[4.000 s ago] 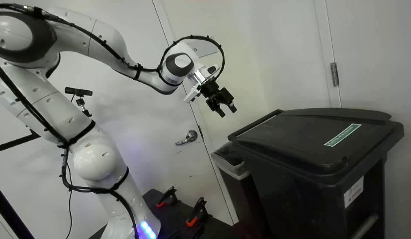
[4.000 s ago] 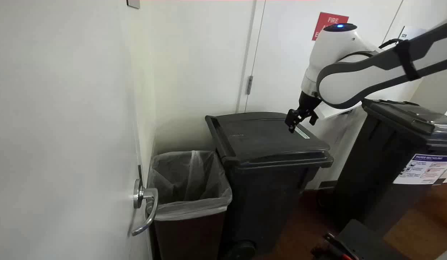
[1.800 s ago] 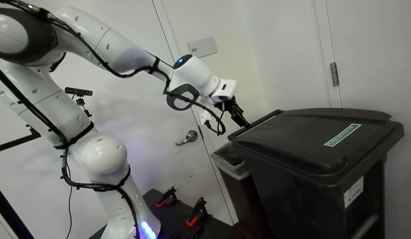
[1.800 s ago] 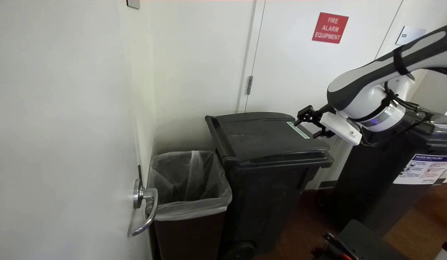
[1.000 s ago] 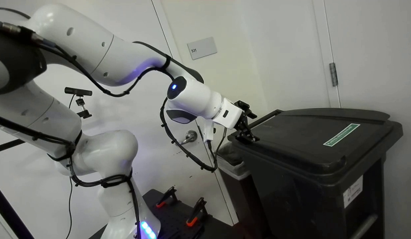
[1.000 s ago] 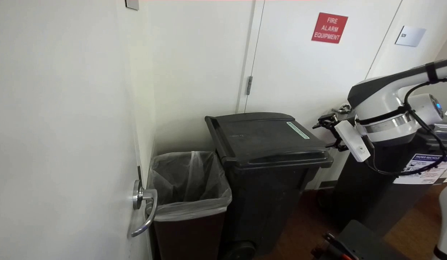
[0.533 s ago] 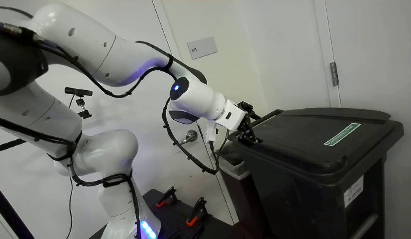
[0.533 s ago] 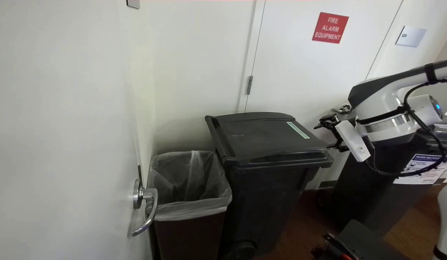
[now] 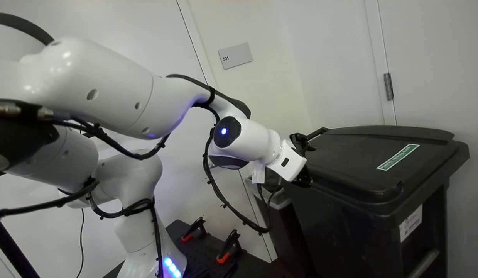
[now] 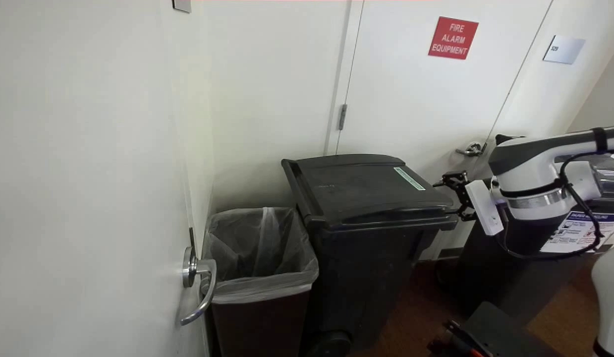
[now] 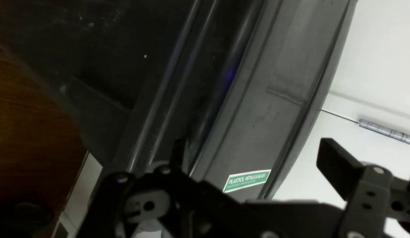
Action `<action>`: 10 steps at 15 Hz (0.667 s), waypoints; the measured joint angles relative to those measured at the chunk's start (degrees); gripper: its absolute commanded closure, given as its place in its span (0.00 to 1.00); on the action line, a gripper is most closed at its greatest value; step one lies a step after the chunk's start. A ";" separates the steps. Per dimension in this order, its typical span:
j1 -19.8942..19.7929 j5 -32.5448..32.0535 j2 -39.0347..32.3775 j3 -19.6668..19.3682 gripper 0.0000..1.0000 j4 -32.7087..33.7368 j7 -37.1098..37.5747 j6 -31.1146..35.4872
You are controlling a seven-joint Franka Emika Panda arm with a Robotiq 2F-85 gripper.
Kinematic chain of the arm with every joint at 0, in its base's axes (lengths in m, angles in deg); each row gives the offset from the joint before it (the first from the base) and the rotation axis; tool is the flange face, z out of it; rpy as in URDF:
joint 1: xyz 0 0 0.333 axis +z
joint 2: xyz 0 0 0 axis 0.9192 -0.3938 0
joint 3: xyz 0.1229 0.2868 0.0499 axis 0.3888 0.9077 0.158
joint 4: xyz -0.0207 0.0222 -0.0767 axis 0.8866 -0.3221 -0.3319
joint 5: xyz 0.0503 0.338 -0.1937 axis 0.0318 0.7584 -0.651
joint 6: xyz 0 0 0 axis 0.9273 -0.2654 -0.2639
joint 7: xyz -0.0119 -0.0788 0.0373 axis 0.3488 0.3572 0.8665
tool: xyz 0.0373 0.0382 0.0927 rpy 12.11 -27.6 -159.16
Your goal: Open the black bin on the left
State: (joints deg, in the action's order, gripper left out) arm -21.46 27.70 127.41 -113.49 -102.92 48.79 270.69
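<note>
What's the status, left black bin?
End effector open by lid edge, contact unclear. Black bin shut. Lined waste bin alongside, apparently not blocking the approach.

The floor [image 10: 559, 317] is reddish brown, darkening in the shade between the bins, with a wood-like grain in the wrist view. On it stands the black bin [image 10: 359, 282], and apart from that, with a strip of floor between, a second dark bin [image 10: 500, 277] whose lower edge sinks into shadow. Beside the black bin is a waste bin [image 10: 259, 325] with a clear liner [image 10: 264, 292], its foot out of frame. In an exterior view a black tabletop [image 9: 208, 255] carries the robot arm's white base [image 9: 146, 262] and, near it, two clamps [image 9: 228, 246] with orange-red parts.
</note>
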 measured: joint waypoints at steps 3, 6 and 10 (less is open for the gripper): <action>0.89 -8.27 6.30 -5.09 0.00 1.26 3.20 1.61; 0.56 -10.06 9.29 -6.67 0.00 3.37 3.50 1.45; 0.55 -11.48 10.01 -6.76 0.00 3.65 3.50 1.45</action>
State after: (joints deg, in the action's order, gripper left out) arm -20.91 16.23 137.43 -120.25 -99.26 52.30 272.14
